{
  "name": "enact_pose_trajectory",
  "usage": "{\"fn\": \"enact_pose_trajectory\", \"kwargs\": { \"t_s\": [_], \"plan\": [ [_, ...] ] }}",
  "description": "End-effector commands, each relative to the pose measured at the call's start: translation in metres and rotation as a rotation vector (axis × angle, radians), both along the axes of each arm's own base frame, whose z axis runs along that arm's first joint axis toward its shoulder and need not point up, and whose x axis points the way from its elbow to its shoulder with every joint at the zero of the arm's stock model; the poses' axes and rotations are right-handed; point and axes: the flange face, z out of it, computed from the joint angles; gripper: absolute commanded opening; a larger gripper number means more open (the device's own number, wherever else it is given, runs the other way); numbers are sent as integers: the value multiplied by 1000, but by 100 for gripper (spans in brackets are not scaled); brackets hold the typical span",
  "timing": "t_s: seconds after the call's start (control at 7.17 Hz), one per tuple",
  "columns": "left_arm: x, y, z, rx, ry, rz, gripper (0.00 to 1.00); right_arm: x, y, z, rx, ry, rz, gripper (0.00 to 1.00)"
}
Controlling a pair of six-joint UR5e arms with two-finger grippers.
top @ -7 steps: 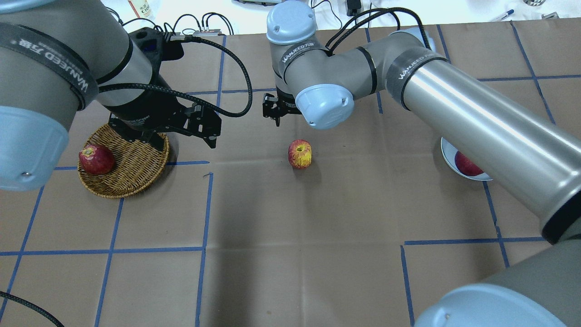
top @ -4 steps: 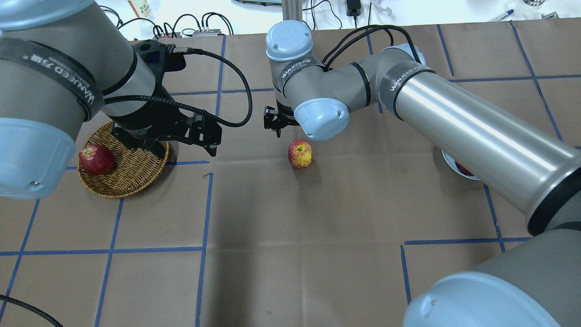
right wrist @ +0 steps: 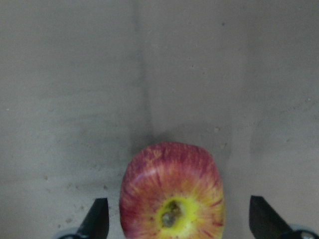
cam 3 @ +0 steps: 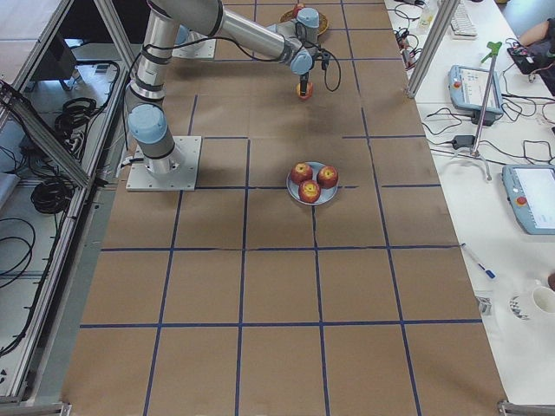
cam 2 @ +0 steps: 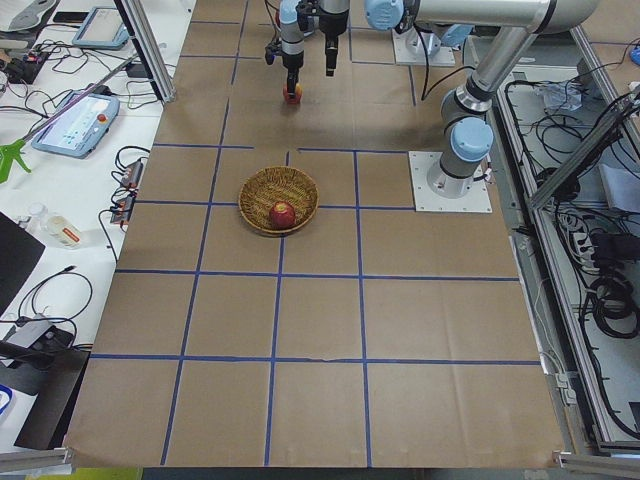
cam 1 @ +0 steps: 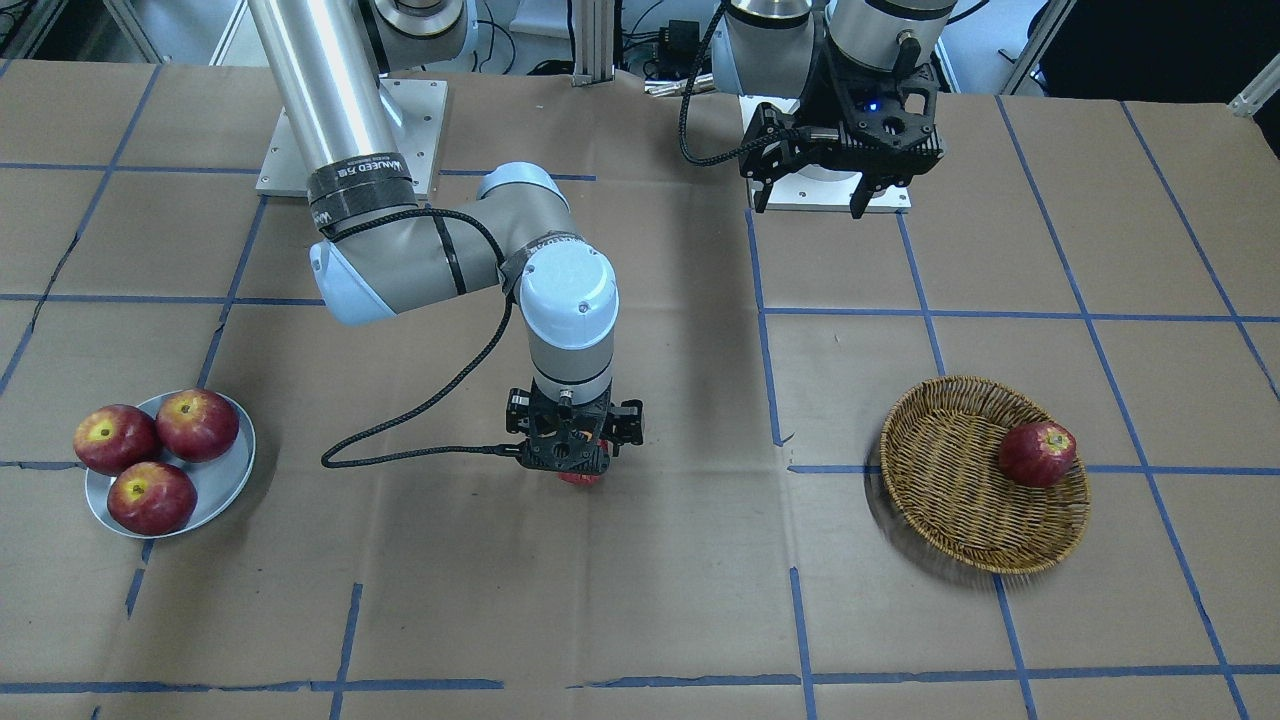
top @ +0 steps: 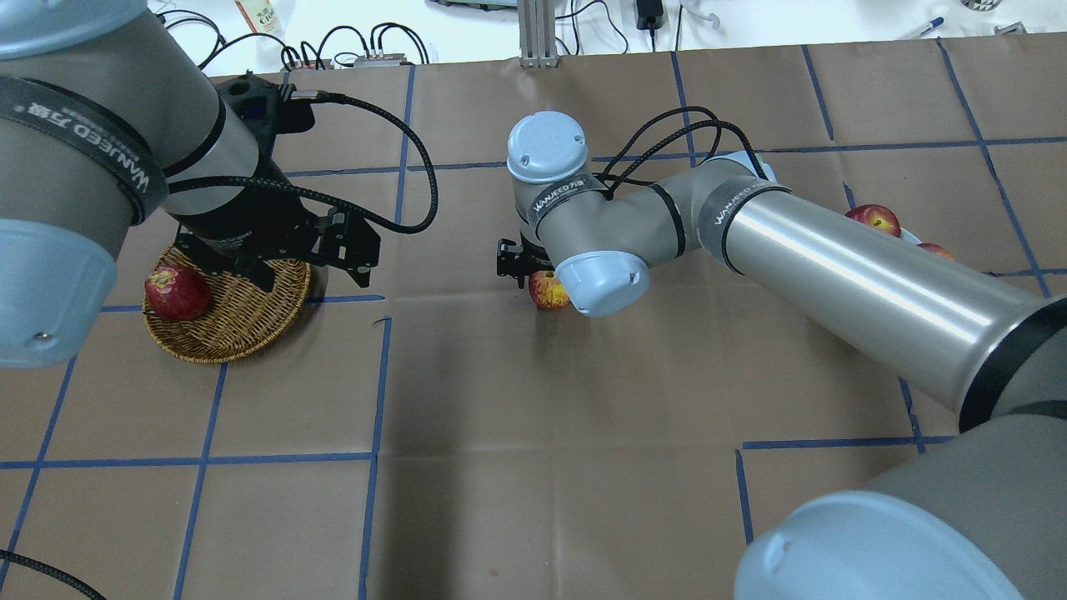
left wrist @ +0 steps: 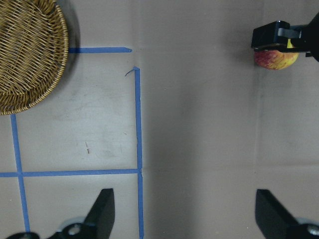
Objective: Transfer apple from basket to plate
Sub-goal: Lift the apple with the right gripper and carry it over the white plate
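Note:
The pale yellow-streaked apple stands on the table's middle, stem up, and also shows in the overhead view and the front view. My right gripper is open and low over it, with one finger on each side and not touching it. The wicker basket at the left holds one dark red apple. My left gripper is open and empty, raised beside the basket's right rim. The grey-blue plate holds three dark red apples.
In the overhead view the right arm stretches across the table and hides most of the plate. The table is brown paper with blue tape lines. Cables and desks lie beyond the far edge.
My right gripper has come down and toward the apple, from behind and above it to around it. My left arm has drawn slightly back to the left. The apple has not moved.

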Motion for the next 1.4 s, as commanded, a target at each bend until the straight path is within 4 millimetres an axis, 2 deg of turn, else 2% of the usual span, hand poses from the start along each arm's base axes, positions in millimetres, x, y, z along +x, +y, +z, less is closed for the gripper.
{"fn": "enact_pose_trajectory", "kwargs": {
  "t_s": [0.0,0.14,0.28,0.42,0.56,0.7,0.84,0.98,1.12,1.26],
  "plan": [
    [5,5,3,-3,-43,-29,99,1,-1,-3,-2,-2,2,77],
    [9,4,3,-9,-82,-91,99,1,-2,-3,-9,-5,1,62],
    [11,3,5,-14,-90,-130,99,0,-3,-2,-13,-9,-2,52],
    [14,3,10,-24,-129,-144,99,1,-6,4,-26,-14,-4,49],
    [15,3,10,-24,-144,-144,99,-3,-16,28,-63,-27,-14,49],
    [15,5,2,5,-135,-135,99,-7,-18,72,-82,-34,-22,49],
    [15,5,2,5,-133,-132,99,-18,-13,106,-65,-20,-30,49],
    [15,6,2,5,-136,-147,99,-45,-11,136,-49,-7,-11,49],
    [15,7,3,4,-136,-144,99,-100,-17,164,-26,4,-3,49],
    [16,7,4,1,-136,-144,99,-168,-22,187,12,16,43,47]
  ]
}}
